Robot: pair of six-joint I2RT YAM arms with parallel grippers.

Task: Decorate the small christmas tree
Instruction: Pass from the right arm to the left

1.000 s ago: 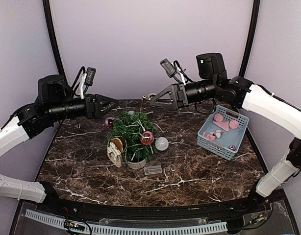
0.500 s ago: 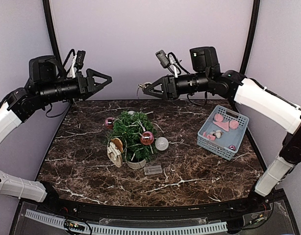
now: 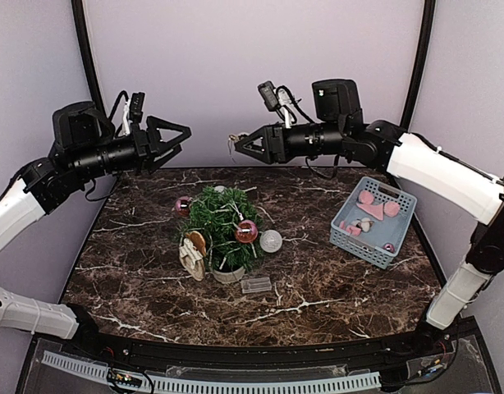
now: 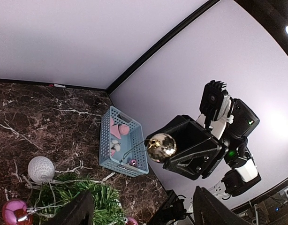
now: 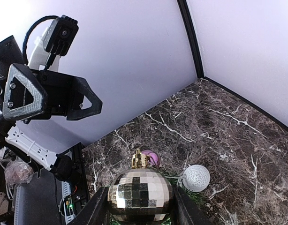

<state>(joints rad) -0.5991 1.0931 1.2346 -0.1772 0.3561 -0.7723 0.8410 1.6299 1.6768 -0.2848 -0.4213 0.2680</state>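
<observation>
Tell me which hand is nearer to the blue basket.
Right. The right hand, holding a gold mirror bauble, hovers high, up and left of the blue basket. The left hand hovers farther left, beyond the small christmas tree.

The dark marbled table (image 3: 137, 279) carries the small christmas tree (image 3: 215, 222) at frame centre, a clear plastic box (image 3: 255, 285) just below its pot, a white ball (image 3: 271, 240) beside it, and a blue basket (image 3: 363, 248) at right.
</observation>
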